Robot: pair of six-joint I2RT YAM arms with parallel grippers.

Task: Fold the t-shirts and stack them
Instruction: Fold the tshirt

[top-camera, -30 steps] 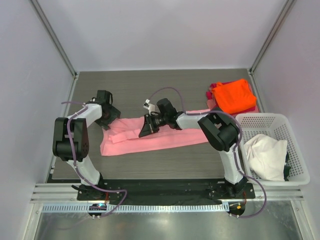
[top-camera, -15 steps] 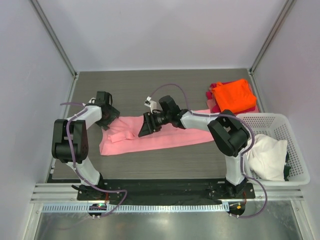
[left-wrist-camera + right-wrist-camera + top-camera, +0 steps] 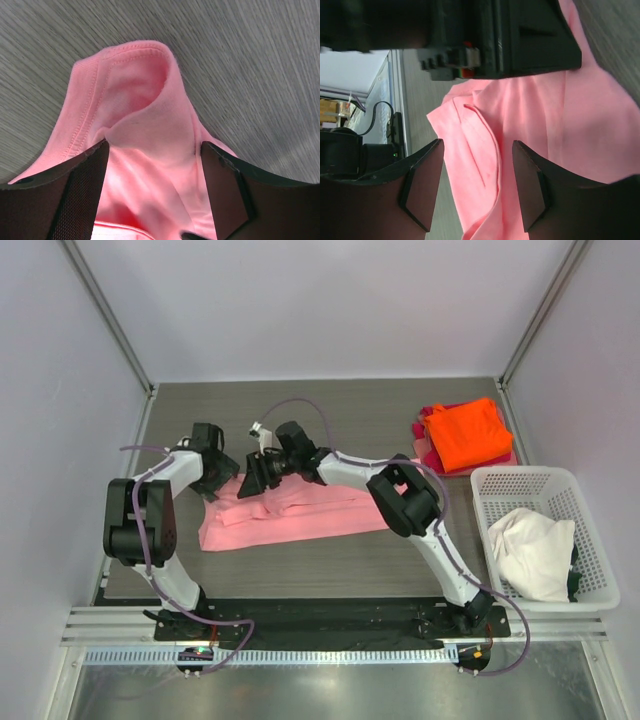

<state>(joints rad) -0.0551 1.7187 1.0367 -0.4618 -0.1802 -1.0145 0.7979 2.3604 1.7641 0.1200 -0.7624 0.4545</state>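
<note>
The light pink t-shirt (image 3: pixel 310 515) lies stretched across the table's middle, folded lengthwise into a long strip. My left gripper (image 3: pixel 222 478) sits low over its upper left corner. In the left wrist view its jaws (image 3: pixel 152 190) stand open, with a raised hemmed fold of pink cloth (image 3: pixel 135 95) between and beyond them. My right gripper (image 3: pixel 250 480) hovers just right of it, open over the pink shirt (image 3: pixel 485 165), holding nothing. The bright orange t-shirt (image 3: pixel 468 432) lies folded on the magenta-red one (image 3: pixel 424 436) at the back right. The cream-white t-shirt (image 3: pixel 528 548) is bunched in the basket.
The white lattice basket (image 3: pixel 545 480) stands at the right edge, beside the right arm's base. The left arm's black wrist (image 3: pixel 500 35) fills the top of the right wrist view, close by. Grey walls enclose the table on three sides.
My right gripper opened, let go of the pink cloth and slid left along the shirt, close to the left gripper. The left gripper has stayed in place, open.
</note>
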